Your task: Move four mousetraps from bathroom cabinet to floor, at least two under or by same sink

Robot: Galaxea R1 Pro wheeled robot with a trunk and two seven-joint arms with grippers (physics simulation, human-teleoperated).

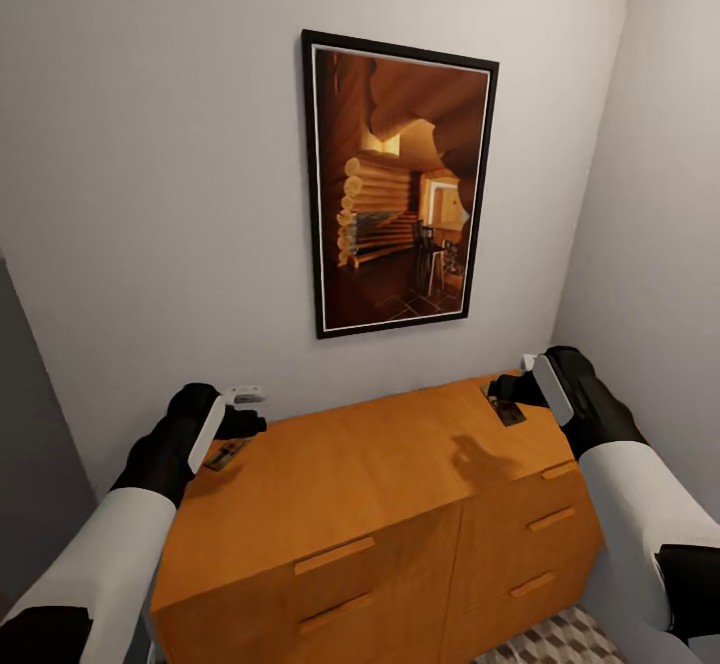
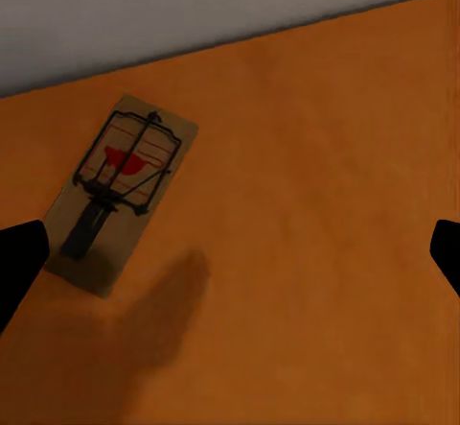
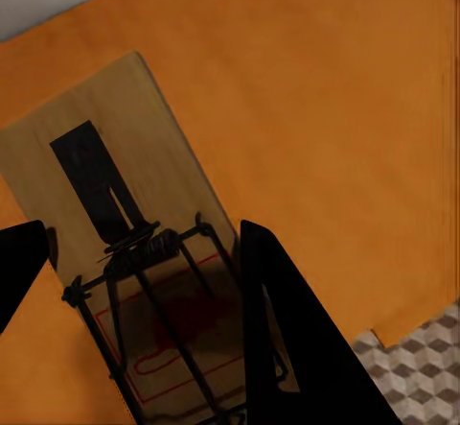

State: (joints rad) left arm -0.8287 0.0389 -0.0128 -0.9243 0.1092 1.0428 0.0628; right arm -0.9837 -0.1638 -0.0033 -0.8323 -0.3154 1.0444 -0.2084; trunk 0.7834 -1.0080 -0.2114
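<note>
The orange-brown cabinet (image 1: 360,474) stands against the wall in front of me. One mousetrap (image 1: 228,454) lies flat on its top at the left end, just under my left gripper (image 1: 240,422). In the left wrist view this mousetrap (image 2: 120,190) lies between the fingers of the wide-open left gripper (image 2: 230,262), close to the left finger. At the right end my right gripper (image 1: 505,396) holds a second mousetrap (image 1: 506,409). In the right wrist view the right gripper (image 3: 144,291) has a dark finger on each long edge of this mousetrap (image 3: 115,195). I cannot tell whether it is lifted off the top.
A framed picture (image 1: 400,184) hangs on the wall above the cabinet. A side wall (image 1: 660,194) closes in at the right. Cube-patterned bathroom floor (image 1: 560,639) shows below the drawer fronts, and the same floor (image 3: 422,367) shows past the cabinet edge.
</note>
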